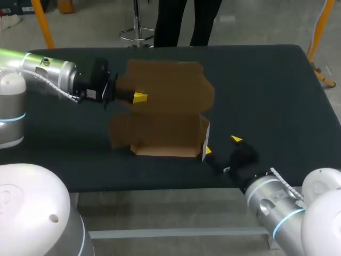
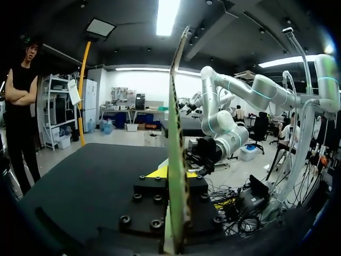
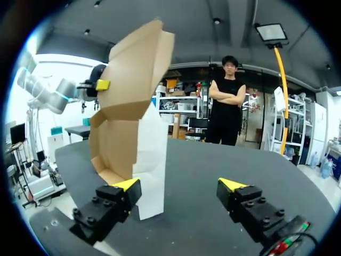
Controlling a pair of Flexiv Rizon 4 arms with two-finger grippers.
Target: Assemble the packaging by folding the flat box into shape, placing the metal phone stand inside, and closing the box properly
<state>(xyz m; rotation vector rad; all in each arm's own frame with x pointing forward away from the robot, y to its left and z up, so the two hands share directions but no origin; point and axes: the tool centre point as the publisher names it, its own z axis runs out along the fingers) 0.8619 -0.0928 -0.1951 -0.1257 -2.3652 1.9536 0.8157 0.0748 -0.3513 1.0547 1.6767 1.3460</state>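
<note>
- Brown cardboard, matte and flat-sided, forms the half-folded box [image 1: 165, 122], which stands near the middle of the counter [image 1: 277, 96]. The counter top is dark and has a soft, cloth-like look.
- The lower part of the box is a shallow open tray with low walls. A wide flap with notched, stepped edges rises from its far side and leans a little.
- One short end panel [image 1: 206, 137] of the tray is white on the outside and smooth, and it faces my right arm.
- The left claw [image 1: 139, 97] comes in from the left side and is clamped on the upper flap. One yellow tip lies on the face of the flap.
- In the left wrist view the cardboard [image 2: 177, 133] appears edge-on as a thin upright strip. It runs straight through the left claw [image 2: 173, 173], between its black bolted finger blocks.
- The right claw [image 1: 221, 145] is low over the counter, at the near right corner of the box, with its fingers [image 3: 109, 205] wide apart and nothing gripped between them.
- In the right wrist view the white panel [image 3: 152, 160] stands just beside one yellow tip of the right claw [image 3: 179, 185]. It is possibly touching it, but I cannot tell this for sure.
</note>
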